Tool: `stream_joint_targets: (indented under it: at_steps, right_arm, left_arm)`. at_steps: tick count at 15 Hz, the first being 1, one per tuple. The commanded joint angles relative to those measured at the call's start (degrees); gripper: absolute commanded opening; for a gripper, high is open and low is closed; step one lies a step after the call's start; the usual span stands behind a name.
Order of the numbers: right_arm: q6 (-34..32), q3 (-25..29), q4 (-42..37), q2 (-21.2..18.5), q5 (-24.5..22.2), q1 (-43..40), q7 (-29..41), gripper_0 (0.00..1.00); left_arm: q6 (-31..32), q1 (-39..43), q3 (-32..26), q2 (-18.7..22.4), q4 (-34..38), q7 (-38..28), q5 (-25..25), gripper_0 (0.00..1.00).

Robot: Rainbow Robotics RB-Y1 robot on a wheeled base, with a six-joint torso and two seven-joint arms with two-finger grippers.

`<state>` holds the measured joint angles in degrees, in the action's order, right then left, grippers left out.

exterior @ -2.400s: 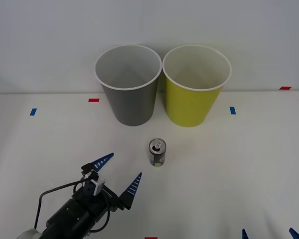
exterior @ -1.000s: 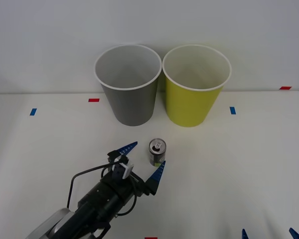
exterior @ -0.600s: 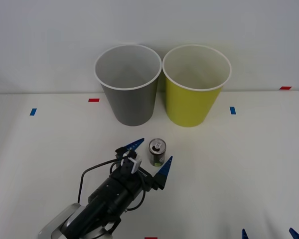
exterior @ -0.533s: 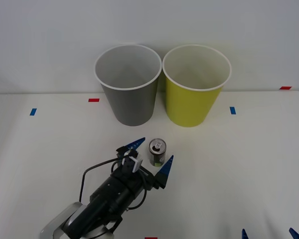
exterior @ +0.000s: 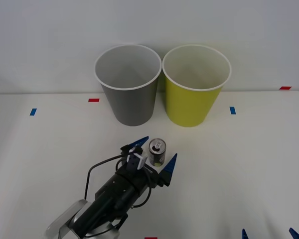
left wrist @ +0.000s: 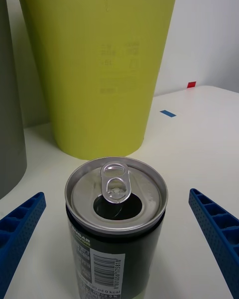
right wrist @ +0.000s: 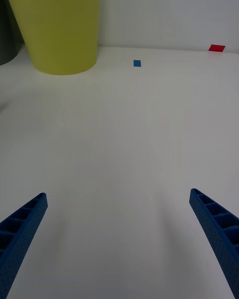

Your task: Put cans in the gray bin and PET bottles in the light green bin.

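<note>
A small dark can (exterior: 158, 152) with a silver pull-tab top stands upright on the white table, in front of the two bins; the left wrist view has the can (left wrist: 115, 224) close up. My left gripper (exterior: 155, 153) is open, one blue finger on each side of the can, neither touching it. Behind stand the gray bin (exterior: 129, 84) and, to its right, the light green bin (exterior: 195, 84), both upright and white-rimmed. My right gripper (right wrist: 119, 239) is open, low near the table's front right edge, with nothing between its fingers. No PET bottle is in view.
Small red (exterior: 93, 100) and blue (exterior: 232, 110) tape marks dot the table. The left arm's black body and cable (exterior: 112, 194) reach in from the front left. A pale wall rises behind the bins.
My left gripper has moved forward and to the right from the front left until its open fingers flank the can. The can, the bins and the right gripper have not moved.
</note>
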<state>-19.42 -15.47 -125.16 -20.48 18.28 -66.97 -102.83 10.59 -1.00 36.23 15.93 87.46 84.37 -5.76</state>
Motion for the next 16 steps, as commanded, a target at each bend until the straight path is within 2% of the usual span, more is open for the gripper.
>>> stream_joint_targets:
  at_steps: [1, 2, 3, 4, 5, 6, 12, 13, 16]
  right_arm:
    - [0.0, 0.0, 0.0, 0.0, 0.0, 0.0, 0.0, 1.00]
    - [0.0, 0.0, 0.0, 0.0, 0.0, 0.0, 0.0, 1.00]
    - [0.0, 0.0, 0.0, 0.0, 0.0, 0.0, 0.0, 1.00]
    - [0.0, 0.0, 0.0, 0.0, 0.0, 0.0, 0.0, 1.00]
    - [0.0, 0.0, 0.0, 0.0, 0.0, 0.0, 0.0, 1.00]
    - [0.0, 0.0, 0.0, 0.0, 0.0, 0.0, 0.0, 1.00]
    - [0.0, 0.0, 0.0, 0.0, 0.0, 0.0, 0.0, 1.00]
    - [0.0, 0.0, 0.0, 0.0, 0.0, 0.0, 0.0, 1.00]
    - [0.0, 0.0, 0.0, 0.0, 0.0, 0.0, 0.0, 1.00]
  left_arm:
    - [0.0, -0.3, 0.0, -0.5, -0.5, 0.1, 0.0, 1.00]
    - [0.0, -0.4, 0.0, -0.5, -0.6, 0.1, 0.2, 1.00]
    - [0.0, -0.5, 0.0, -0.5, -0.5, 0.2, 0.4, 0.42]
    - [0.0, -0.5, -0.1, -0.5, -0.5, 0.3, 0.4, 0.07]
    - [0.0, -0.5, -0.2, -0.5, -0.5, 0.4, 0.5, 0.01]
    - [0.0, -0.5, -0.3, -0.5, -0.5, 0.4, 0.5, 0.00]
    - [0.0, -0.5, -1.5, -0.5, -0.4, 1.5, 0.9, 0.00]
    - [-1.1, -0.4, -1.9, -0.5, 0.3, 1.6, 0.9, 0.00]
    - [-11.9, -0.3, -3.0, 0.9, 7.4, 1.8, 1.0, 0.00]
